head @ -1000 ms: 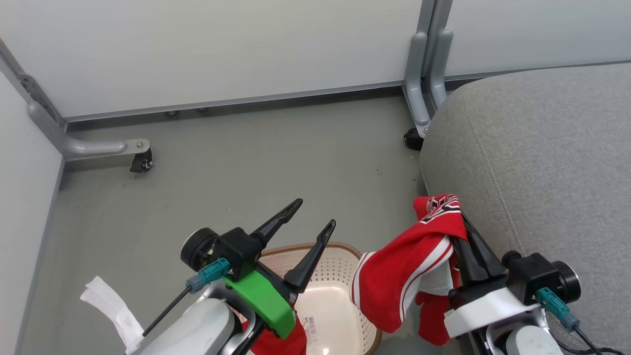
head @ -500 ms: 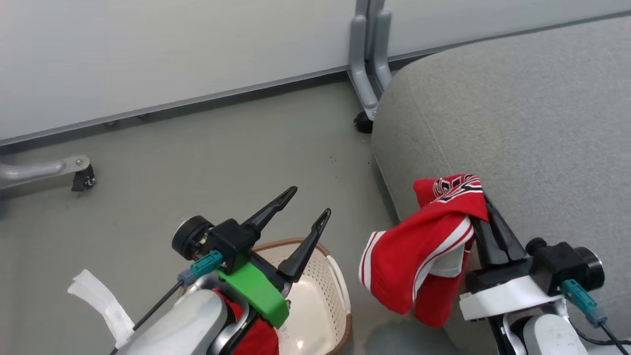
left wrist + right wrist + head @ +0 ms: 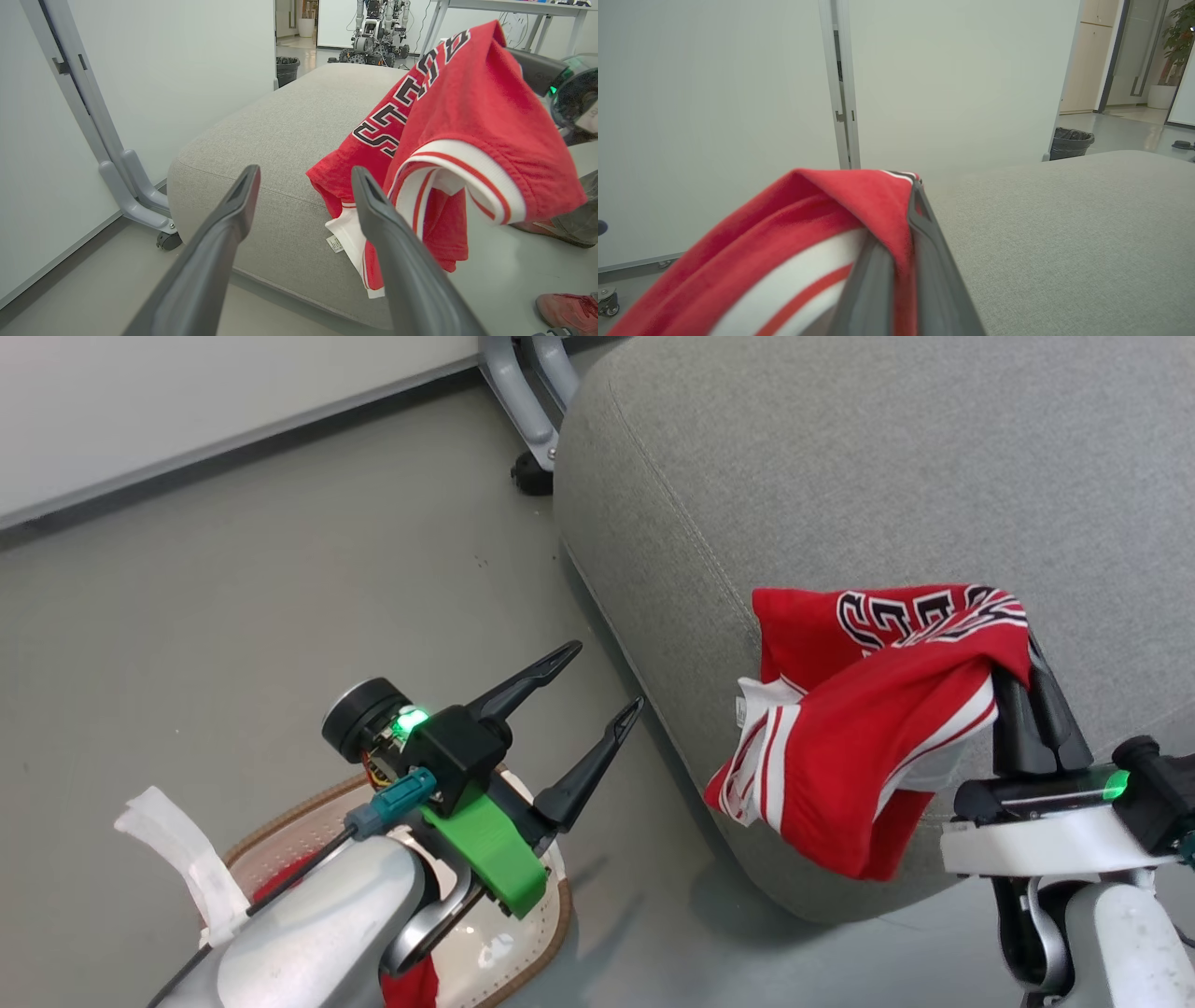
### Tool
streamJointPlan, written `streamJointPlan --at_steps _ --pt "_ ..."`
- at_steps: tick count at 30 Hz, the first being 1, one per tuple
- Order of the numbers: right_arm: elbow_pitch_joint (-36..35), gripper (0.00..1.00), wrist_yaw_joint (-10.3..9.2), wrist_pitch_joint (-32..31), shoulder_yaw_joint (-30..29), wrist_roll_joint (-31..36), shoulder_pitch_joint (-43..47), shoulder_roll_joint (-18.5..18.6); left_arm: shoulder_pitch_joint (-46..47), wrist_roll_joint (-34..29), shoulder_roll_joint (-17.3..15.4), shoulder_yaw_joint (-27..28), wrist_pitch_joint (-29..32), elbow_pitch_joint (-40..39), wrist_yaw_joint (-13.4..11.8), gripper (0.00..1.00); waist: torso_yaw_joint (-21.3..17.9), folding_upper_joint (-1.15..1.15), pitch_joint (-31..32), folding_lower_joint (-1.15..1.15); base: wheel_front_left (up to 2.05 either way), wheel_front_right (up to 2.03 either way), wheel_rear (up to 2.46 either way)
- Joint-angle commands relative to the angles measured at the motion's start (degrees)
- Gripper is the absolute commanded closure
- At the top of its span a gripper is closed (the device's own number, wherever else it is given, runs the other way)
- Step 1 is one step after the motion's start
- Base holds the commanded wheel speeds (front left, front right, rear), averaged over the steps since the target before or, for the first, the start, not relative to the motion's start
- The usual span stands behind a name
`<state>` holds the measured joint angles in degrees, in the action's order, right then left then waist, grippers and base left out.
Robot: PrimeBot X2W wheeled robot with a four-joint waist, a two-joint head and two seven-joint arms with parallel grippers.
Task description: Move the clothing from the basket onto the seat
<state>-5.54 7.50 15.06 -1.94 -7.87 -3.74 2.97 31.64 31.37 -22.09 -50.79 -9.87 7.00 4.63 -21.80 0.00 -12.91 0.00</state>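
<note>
Grey floor runs up to white partition panels at eleven o'clock in the head view, and the seat fills everything from twelve round to three. We have the red garment at about four o'clock, held by the right fingers, which are clenched on a fold with cloth draped over their tips. Its lettered part sits above the seat's top, though we cannot tell whether it touches. The striped hem hangs down past the cushion's rounded edge, clear of the floor. The left fingers are spread wide with nothing between them, above the basket at seven o'clock, where more red cloth shows.

We judge the step to be the carry to the seat, with the release to come. To do it well we should take the garment further toward one o'clock, well in from the edge, so the hanging weight cannot drag it off. We should hold it high enough that the hem clears the seam rather than rubbing along it. We should let go only once the cloth pools on the cushion. Since fabric wraps the tips, we should open fully and draw back along the fingers' own line, watching for snags.
</note>
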Motion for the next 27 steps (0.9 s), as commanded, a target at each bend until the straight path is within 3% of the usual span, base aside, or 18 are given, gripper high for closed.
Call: streamJointPlan --at_steps 1,7,14,22,27 --pt "-0.56 1.0 -0.03 0.19 -0.79 -0.48 -2.46 -0.11 1.59 -0.56 -0.67 -0.07 0.38 -0.52 0.29 0.0 -4.64 0.0 -7.29 0.0 0.0 0.0 0.0" --pt "-0.84 1.0 -0.03 0.19 -5.36 -1.01 -12.75 -0.11 6.44 -2.38 -2.6 -0.22 2.82 -3.62 0.98 0.0 -2.53 0.0 -16.22 0.0 0.0 0.0 0.0" --pt "0.58 1.0 -0.03 0.18 -13.39 3.31 -28.28 0.09 12.54 -3.47 -4.08 0.01 4.54 -6.93 1.85 0.0 2.36 0.0 -26.55 0.0 0.0 0.0 0.0" --pt "6.84 1.0 -0.03 0.18 -24.54 4.1 -39.62 7.43 18.2 -4.62 -4.01 -0.54 5.01 -9.24 2.31 0.0 6.87 0.0 -34.46 0.0 0.0 0.0 0.0" --pt "14.87 1.0 -0.03 0.18 -31.74 3.64 -41.49 9.4 19.9 -5.2 -4.24 -1.16 5.57 -9.65 2.42 0.0 8.04 0.0 -37.25 0.0 0.0 0.0 0.0"
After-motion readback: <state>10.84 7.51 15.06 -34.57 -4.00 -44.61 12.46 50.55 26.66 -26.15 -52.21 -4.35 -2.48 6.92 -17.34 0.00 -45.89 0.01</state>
